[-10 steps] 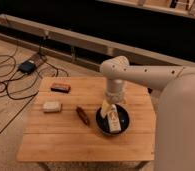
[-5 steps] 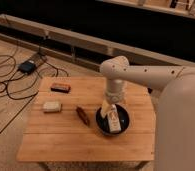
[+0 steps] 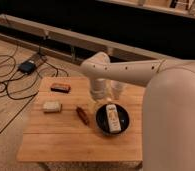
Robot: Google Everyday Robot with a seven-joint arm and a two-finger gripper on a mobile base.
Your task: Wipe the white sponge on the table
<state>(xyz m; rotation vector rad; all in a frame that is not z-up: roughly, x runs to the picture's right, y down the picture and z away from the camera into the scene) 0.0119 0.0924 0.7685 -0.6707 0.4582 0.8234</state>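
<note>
The white sponge (image 3: 52, 106) lies flat on the left part of the wooden slatted table (image 3: 66, 139). My gripper (image 3: 97, 101) hangs from the white arm over the middle of the table. It is just left of the black bowl (image 3: 125, 128) and well right of the sponge, touching neither. The gripper's tip is hard to make out against the arm.
A dark block with an orange-red top (image 3: 60, 87) lies at the table's back left. A brown stick-like object (image 3: 82, 114) lies between sponge and bowl. A white labelled bottle (image 3: 111, 118) lies in the bowl. Cables and a dark box (image 3: 27, 66) are on the floor at left.
The arm and gripper have shifted a little to the left, from above the bowl towards the table's middle. The objects on the table have not moved.
</note>
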